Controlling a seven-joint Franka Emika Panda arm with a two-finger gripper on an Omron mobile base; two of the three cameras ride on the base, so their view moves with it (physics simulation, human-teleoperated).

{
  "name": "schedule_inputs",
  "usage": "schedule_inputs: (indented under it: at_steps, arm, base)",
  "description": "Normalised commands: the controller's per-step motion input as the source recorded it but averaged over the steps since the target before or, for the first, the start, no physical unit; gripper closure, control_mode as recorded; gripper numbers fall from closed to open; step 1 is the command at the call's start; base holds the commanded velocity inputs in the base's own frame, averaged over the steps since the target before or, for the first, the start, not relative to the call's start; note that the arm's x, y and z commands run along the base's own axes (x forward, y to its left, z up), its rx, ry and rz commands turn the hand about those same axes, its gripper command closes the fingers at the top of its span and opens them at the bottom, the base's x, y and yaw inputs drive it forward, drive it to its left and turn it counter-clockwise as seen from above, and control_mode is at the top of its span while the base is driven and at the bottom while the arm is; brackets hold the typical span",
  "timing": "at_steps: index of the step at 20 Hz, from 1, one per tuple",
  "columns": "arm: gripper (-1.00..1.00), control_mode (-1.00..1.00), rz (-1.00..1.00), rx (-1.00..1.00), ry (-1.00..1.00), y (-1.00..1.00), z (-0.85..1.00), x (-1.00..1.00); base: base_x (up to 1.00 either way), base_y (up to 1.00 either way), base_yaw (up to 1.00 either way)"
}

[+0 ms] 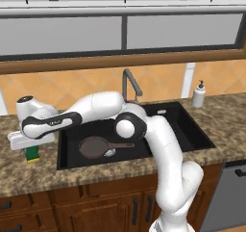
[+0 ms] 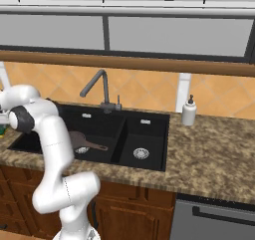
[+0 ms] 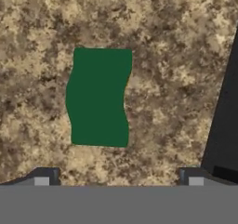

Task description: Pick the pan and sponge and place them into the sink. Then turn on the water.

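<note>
Brown pan (image 1: 94, 147) already lies in the sink (image 1: 192, 130). Green sponge (image 3: 98, 97) waits on the counter (image 3: 176, 56), at 12 o'clock from the wide-open, empty tool (image 3: 118, 176); no water flows.

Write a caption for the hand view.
Open gripper hovers above the green sponge on the speckled counter, sink edge alongside.

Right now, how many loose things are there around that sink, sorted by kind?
Frying pan, lying in the large basin of the sink: 1
Sponge, on the counter left of the sink: 1
Soap dispenser, on the counter at the sink's right: 1
Total: 3
</note>
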Motion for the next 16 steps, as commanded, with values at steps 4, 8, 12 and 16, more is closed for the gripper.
schedule_inputs:
  at_steps: [4, 8, 12, 16]
  arm:
    - [-1.0, -1.0, 0.0, 0.0, 0.0, 0.03, -0.45, 0.25]
    - [-1.0, -1.0, 0.01, 0.0, 0.0, 0.23, -0.39, 0.18]
    - [-1.0, -1.0, 0.01, 0.0, 0.0, 0.27, -0.33, 0.07]
    - [-1.0, -1.0, 0.01, 0.0, 0.0, 0.18, -0.28, 0.09]
  base:
    - [0.0, 0.0, 0.0]
    - [0.0, 0.0, 0.0]
    - [0.0, 0.0, 0.0]
    - [0.0, 0.0, 0.0]
